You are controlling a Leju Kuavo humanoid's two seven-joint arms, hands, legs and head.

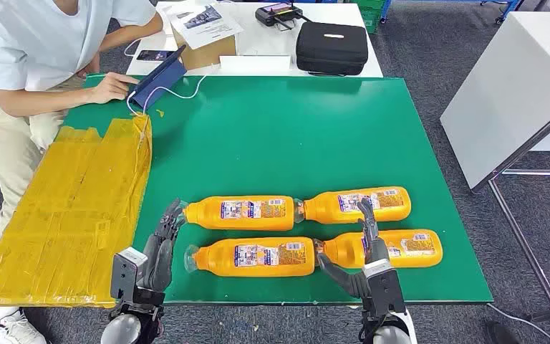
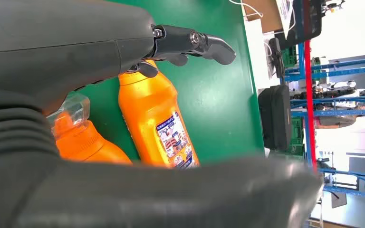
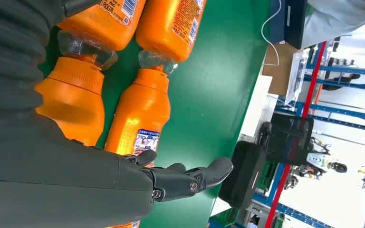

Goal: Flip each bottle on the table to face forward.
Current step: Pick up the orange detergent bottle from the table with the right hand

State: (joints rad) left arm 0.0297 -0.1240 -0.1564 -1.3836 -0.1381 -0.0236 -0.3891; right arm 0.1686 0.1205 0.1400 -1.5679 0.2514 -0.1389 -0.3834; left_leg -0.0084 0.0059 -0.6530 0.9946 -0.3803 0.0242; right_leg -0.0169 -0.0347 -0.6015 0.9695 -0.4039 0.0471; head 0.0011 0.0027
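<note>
- Four orange plastic bottles [image 1: 240, 213] lie flat on the green table [image 1: 279, 136], long axes crosswise, caps leftward.
- Left hand [image 1: 161, 240]: fingers spread, empty.
- Right hand [image 1: 369, 251]: fingers spread, empty.

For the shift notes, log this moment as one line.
bottles: four lying flat in two rows | left hand: open beside them | right hand: open over them | flip: not begun

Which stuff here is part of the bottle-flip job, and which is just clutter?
Job: four orange bottles lying on the green table: far-left, far-right, near-left, near-right; left hand, right hand.

Clutter: yellow taped sheet, tablet, black case, cardboard box, remote.
</note>
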